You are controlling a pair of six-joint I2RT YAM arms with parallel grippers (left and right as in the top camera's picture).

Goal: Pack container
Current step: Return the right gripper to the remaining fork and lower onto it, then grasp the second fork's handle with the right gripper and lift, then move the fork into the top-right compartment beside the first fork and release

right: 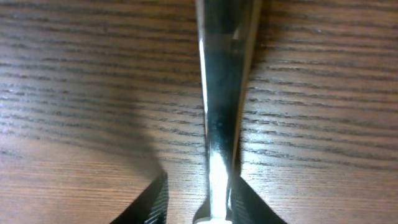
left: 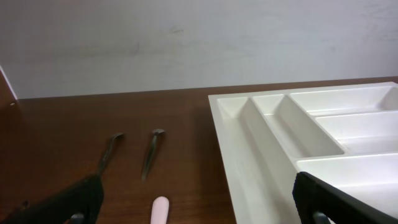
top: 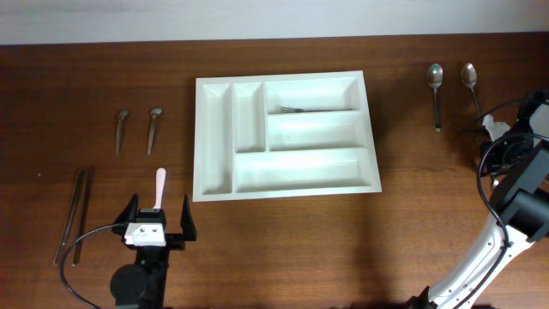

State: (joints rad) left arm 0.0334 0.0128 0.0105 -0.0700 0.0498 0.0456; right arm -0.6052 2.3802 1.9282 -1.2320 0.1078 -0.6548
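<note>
The left fingers [top: 131, 213] stand wide open over a pink-handled utensil [top: 160, 180]; in the middle lies the white tray [top: 199, 137], one fork [top: 292, 110] in its top long compartment. At far right the right fingers [right: 152, 202] closely flank a spoon [right: 221, 93] handle — whether they pinch it yet I cannot tell. Thin, slick and flat on the bench [top: 343, 249], it could skid or tip out in an off-centre squeeze.

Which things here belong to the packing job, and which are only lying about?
For the job: tray, fork in it, three large spoons, two small spoons, chopsticks, pink-handled utensil.
Only lying about: nothing that I can see.
</note>
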